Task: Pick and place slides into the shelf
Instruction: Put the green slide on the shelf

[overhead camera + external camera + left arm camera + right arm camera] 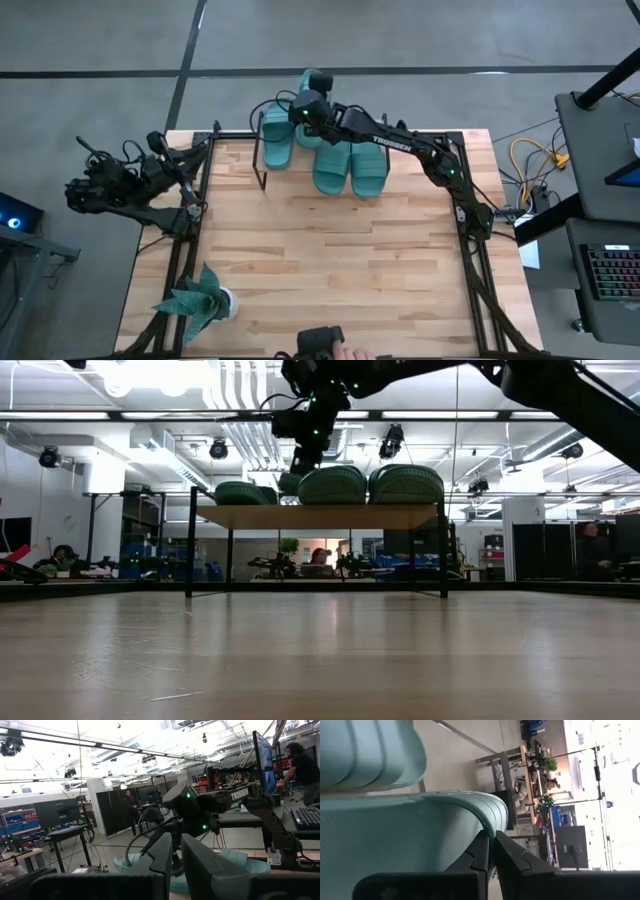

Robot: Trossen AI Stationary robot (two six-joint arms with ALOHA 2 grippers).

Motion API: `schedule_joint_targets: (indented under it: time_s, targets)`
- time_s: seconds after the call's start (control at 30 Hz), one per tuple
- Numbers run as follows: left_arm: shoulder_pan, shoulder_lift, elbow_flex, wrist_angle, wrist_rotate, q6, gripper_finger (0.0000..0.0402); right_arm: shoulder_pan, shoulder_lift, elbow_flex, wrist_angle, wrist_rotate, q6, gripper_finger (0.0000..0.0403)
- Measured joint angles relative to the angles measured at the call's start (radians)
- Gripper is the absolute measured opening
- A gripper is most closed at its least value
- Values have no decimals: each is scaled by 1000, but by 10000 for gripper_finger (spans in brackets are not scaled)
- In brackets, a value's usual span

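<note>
My right gripper (303,108), jaws pinching a slide (313,92) at the shelf (262,160) far edge: light, soft rubber, flexes, so grip the strap edge.

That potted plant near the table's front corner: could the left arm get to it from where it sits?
Probably yes. The left gripper rests folded at the table's left edge, the plant is on that same side, and only bare tabletop lies between them.

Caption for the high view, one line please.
Right claw shut over the teal slides lined up on the shelf at the table's far edge; left arm waits at the left.
</note>
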Motion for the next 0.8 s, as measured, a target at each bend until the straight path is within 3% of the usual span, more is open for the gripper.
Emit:
schedule_joint_targets:
  time_s: [0.8]
  targets:
    - [0,0,0,0,0,0,27,28,0,-79,-6,-51,31,11]
